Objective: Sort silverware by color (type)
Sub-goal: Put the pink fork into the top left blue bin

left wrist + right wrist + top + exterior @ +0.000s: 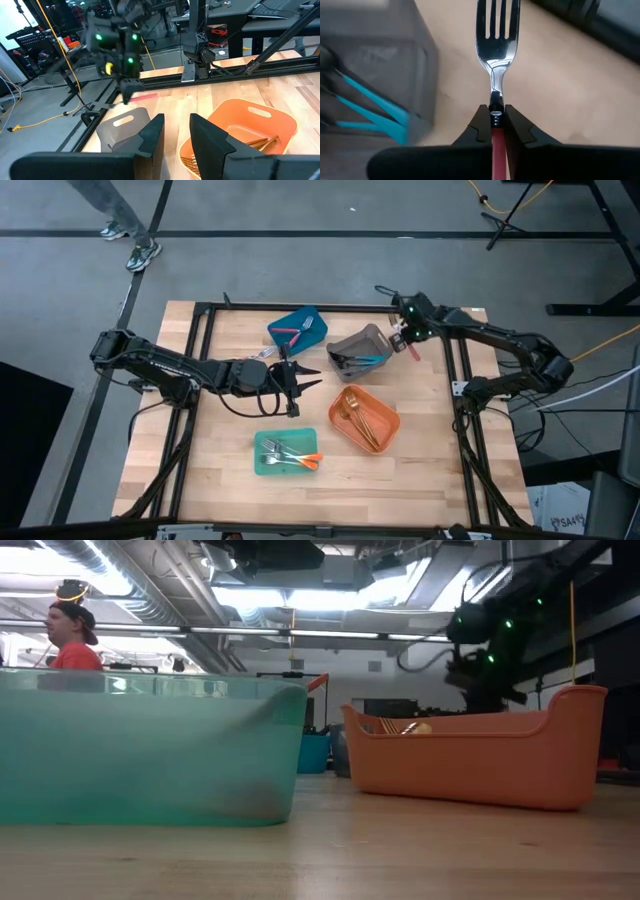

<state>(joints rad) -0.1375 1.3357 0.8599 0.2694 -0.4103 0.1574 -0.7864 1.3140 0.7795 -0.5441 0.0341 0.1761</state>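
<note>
Silverware was the matter at hand, and one piece, a red-handled fork with silver tines [497, 37], was pinched at the top of its handle by the right claw [496, 116], whose two dark fingers pressed against it from both sides. In the high view that right claw [410, 340] hung just beside the grey plastic bin [352, 343] near the far edge of the wooden desk [440, 470], the red handle showing below it. Blue-handled utensils [367, 107] lay inside the grey bin. Farther out, the blue plastic bin [312, 322] held a pink-handled piece, the orange plastic bin [385, 413] held all-gold utensils [360, 418], and the teal plastic bin [262, 468] nearer the front held orange-handled forks [296, 458]. The left claw [308, 377] hovered over the middle of the desk between the blue and teal bins, its fingers [150, 137] spread partly apart with nothing between them. Beyond the desk, in the low view, a person in a red shirt and dark cap [72, 635] stood in the room.
</note>
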